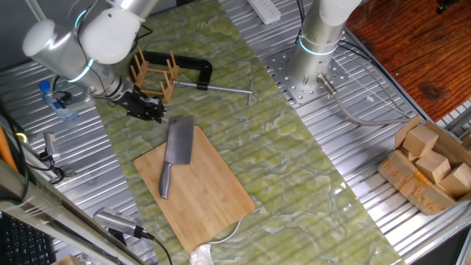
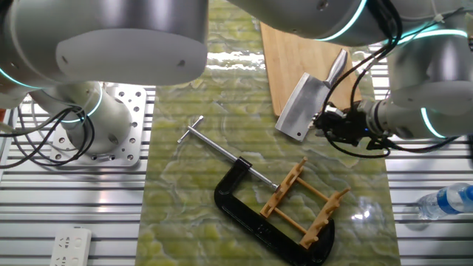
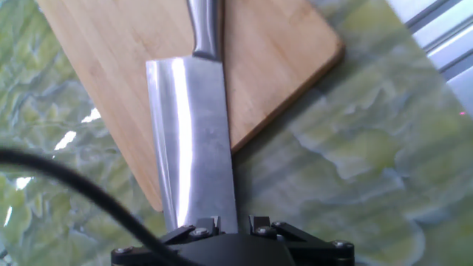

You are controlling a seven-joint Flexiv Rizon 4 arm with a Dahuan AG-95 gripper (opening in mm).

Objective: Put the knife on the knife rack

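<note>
Hand view looks down along the knife [image 3: 194, 140]. Its wide grey blade runs from the bottom of the picture up to the slim silver handle. The blade lies partly on the board [image 3: 273, 59] and partly sticks out past the board's edge over the green mat [image 3: 355, 162]. The gripper [image 3: 230, 224] sits right at the end of the blade. Only the very tips of its fingers [image 3: 203, 224] show, so it is hard to tell if they are pinching the blade or just near it.

From one fixed view, the knife [image 1: 175, 151] lies on the board [image 1: 202, 191], with the handle pointing to the near edge of the table. The gripper [image 1: 151, 110] is low, just by the blade's far end. The rack [image 1: 154, 76] stands a little behind the gripper, on the mat [image 1: 294, 147]. A black clamp [image 1: 195, 70] lies right next to the rack.

From the other fixed view, the rack [image 2: 307, 203] stands inside the curve of the clamp [image 2: 244, 203]. The knife [image 2: 310, 100] is apart from the rack, and the gripper [image 2: 329, 122] is at the blade's corner.
</note>
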